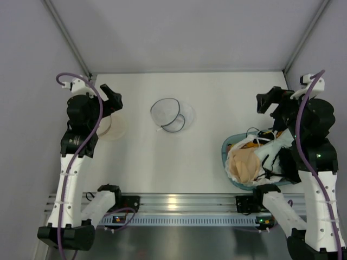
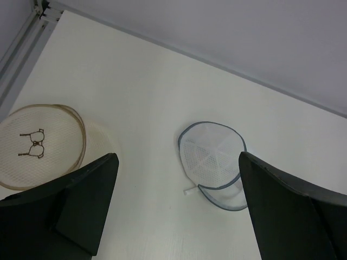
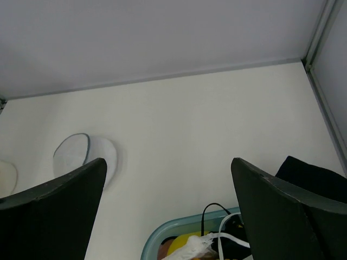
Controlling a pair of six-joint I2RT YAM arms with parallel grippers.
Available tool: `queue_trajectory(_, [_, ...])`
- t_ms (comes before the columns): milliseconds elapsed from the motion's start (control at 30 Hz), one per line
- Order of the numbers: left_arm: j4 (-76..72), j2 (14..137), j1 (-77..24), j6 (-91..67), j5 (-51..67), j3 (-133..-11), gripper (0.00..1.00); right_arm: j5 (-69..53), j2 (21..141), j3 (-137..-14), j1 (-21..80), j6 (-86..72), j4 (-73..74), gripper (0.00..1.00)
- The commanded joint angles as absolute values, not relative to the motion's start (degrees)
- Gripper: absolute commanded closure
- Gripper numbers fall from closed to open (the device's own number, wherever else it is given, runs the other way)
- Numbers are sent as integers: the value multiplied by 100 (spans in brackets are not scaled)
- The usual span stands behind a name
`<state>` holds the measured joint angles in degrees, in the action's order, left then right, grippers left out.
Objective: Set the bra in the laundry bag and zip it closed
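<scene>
The laundry bag (image 1: 172,115) is a small round white mesh pouch with dark hoop rims, lying at the table's middle back. It also shows in the left wrist view (image 2: 214,165) and in the right wrist view (image 3: 84,157). Bras lie among garments in the blue basket (image 1: 227,157) at the right; a beige one (image 1: 244,165) is on top. My left gripper (image 1: 111,97) is open and empty at the left, well short of the bag. My right gripper (image 1: 269,102) is open and empty, above the table just behind the basket.
A second round mesh pouch, cream with a tan rim (image 1: 112,128), lies by the left arm; it shows in the left wrist view (image 2: 38,146). The basket rim shows in the right wrist view (image 3: 179,227). Grey walls enclose the table on three sides.
</scene>
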<state>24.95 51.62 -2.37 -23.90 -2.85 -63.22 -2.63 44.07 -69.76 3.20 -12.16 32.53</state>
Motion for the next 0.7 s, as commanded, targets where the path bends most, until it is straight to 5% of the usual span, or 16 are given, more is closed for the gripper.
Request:
queue_trajectory(0, [2443,4975,-255,-2338,-360,-6293,1,315,4315,-6970,264,-1353,3462,1])
queue_trajectory(433, [2162,5001,-255,-2084,-238,-5520,1,2582,5650,-6846,229,-1934,3726,1])
queue_trajectory(667, [2197,5115,-255,-1916,-422,-5502,1,2417,6469,-7252,-1202,-2039,4060,1])
